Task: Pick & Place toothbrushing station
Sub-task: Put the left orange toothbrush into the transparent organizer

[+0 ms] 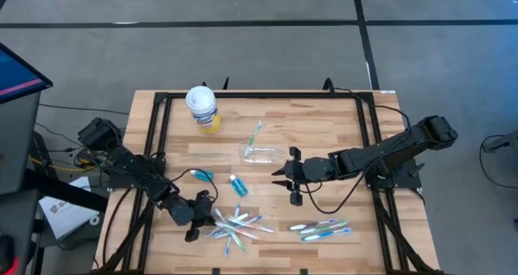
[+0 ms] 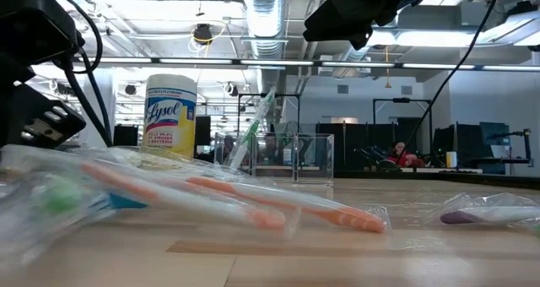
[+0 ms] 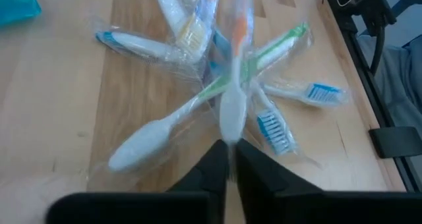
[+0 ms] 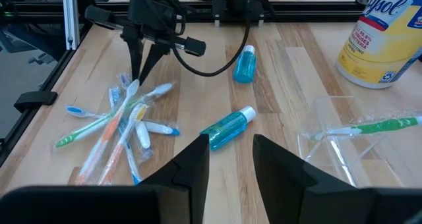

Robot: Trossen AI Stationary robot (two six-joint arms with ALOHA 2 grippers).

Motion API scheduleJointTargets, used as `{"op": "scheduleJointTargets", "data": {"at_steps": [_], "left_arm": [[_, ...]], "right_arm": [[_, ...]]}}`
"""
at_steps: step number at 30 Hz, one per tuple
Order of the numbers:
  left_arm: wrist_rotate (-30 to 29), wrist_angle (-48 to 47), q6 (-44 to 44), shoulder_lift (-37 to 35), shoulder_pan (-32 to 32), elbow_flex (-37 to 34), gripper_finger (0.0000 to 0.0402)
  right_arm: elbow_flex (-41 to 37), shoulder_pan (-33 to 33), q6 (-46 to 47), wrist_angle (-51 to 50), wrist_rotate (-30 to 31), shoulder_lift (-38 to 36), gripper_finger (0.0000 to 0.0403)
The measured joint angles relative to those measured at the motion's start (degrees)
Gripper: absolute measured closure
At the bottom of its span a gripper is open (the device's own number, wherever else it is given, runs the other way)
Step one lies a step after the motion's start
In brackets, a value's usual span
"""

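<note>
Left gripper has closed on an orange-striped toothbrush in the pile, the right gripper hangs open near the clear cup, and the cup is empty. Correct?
Not quite: the clear cup is not empty. The right wrist view shows a green toothbrush lying in it. The rest holds: the left gripper is shut on the orange-striped toothbrush in the pile, and the right gripper hangs open near the cup.

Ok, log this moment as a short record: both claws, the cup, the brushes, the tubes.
left claw: shut on the white handle of an orange-and-white wrapped toothbrush in the near-left pile
right claw: open, empty, hovering mid-table
clear plastic cup: holds one green-and-white toothbrush, leaning
second toothbrush group: near-right, untouched
teal toothpaste tubes: two, lying loose on the wooden table
white tub with yellow label: upright, far-left
</note>
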Motion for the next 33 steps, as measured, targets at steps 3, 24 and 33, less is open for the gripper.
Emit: {"op": "scheduleJointTargets", "data": {"at_steps": [3, 24, 33], "left_arm": [[0.00, 0.07, 0.21, -0.35, 0.07, 0.00, 0.0396], [-2.49, -4.00, 9.73, -13.12, 8.82, 1.74, 0.0401], [-0.58, -17.74, 16.97, -13.14, 15.47, 11.73, 0.0401]], "right_arm": [[0.00, 0.00, 0.00, 0.00, 0.00, 0.00, 0.0295], [0.00, -1.76, -0.85, 6.81, -10.22, 0.00, 0.0295], [0.00, -3.37, 1.72, 5.57, -12.24, 0.00, 0.0295]]}}
